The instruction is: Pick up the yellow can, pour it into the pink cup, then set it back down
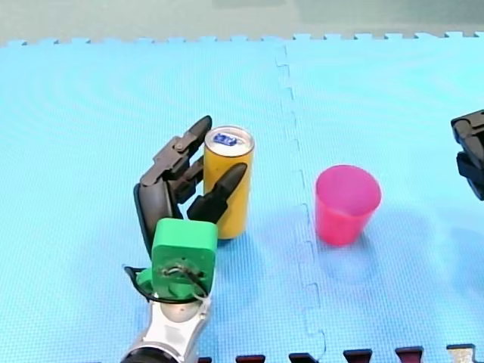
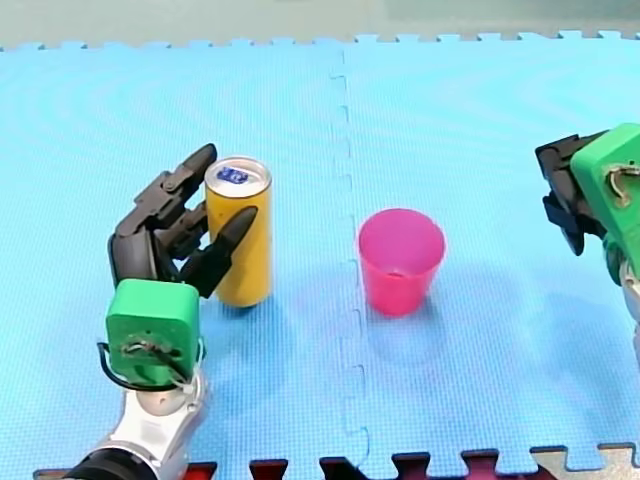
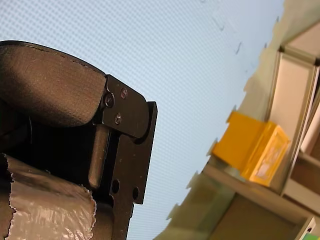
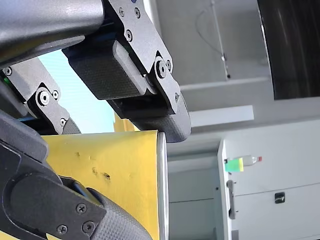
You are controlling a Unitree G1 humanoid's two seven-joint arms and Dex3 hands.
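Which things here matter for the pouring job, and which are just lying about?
Job:
yellow can, gripped by the left hand
pink cup
right hand, far right above the blue mat

Lying about:
orange box, beyond the mat

Head cams: high, forward-down, slightly offset, both covering blue mat (image 1: 91, 113). Wrist cams: very close; second shares yellow can (image 4: 110, 175).

A yellow can (image 1: 227, 193) (silver lid (image 1: 240, 141), blue tab (image 1: 223, 138)), pink cup (image 1: 346, 204), light-blue dotted foam mat (image 1: 91, 113)
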